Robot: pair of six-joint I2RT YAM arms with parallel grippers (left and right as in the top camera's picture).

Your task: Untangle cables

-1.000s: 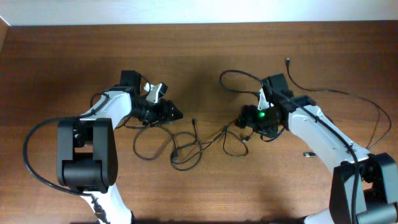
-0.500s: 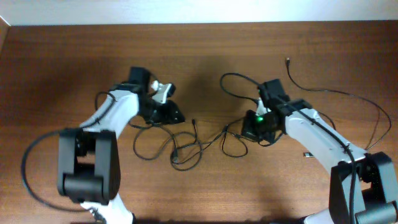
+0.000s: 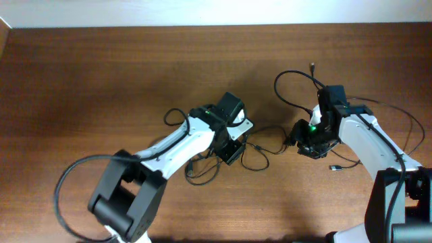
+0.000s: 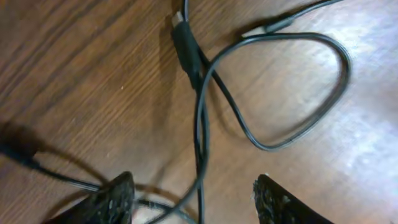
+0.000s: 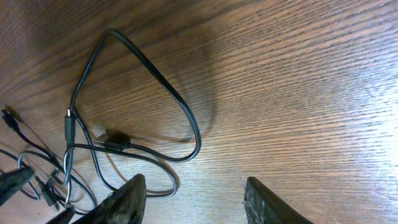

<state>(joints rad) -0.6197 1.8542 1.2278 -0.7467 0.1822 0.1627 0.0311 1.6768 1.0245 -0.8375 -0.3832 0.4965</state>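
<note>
Cables [image 4: 186, 50] under left claw [image 4: 193, 186] (jaws apart)

Nothing readable here tbh, no text, labels, brand marks or numbers on the cables [image 4: 200, 124] or the wooden tabletop [image 3: 101, 67].

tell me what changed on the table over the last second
The left gripper swung across to the middle, over the tangle of cables. The right gripper pulled back toward its own side, and the cable loop beside it shifted along with it. Both now stand open, clamping nothing. The long cable at the right edge and the small plug stayed put.
</note>
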